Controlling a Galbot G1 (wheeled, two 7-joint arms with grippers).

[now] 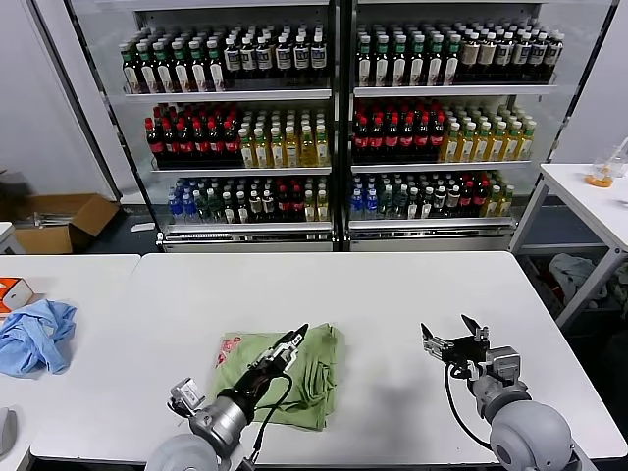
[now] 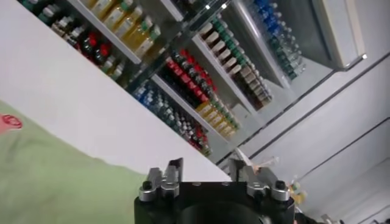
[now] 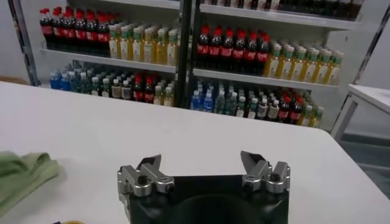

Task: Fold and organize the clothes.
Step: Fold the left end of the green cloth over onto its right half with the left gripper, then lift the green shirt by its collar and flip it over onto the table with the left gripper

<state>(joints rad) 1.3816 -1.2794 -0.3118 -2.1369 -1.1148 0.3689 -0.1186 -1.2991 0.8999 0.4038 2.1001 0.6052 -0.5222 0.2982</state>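
1. Clothes (image 1: pixel 285 378) lie on the near part of the white bench (image 1: pixel 392 294), left of centre: a light green bundle folded into a rough rectangle, with a red print showing at its far-left corner.
2. My left gripper (image 1: pixel 297 339) sits over the middle of that bundle, pointing away from me. In the left wrist view its fingers (image 2: pixel 172 173) stand apart with nothing between them, so I read them as partly open and holding nothing.
3. My right gripper (image 1: pixel 453 336) hovers over bare bench, well to the right of the cloth. Its fingers (image 3: pixel 149 164) are spread wide and empty.
4. I judge a fold has just been laid down and let go, so the step in hand is the release.
5. The fabric looks soft and rumpled, with ridges along the right side and a loose near edge, so it is not yet a tidy stack.
6. Next, I would lift the left arm clear without dragging the top layer, then pick an edge for another fold or a smoothing pass.
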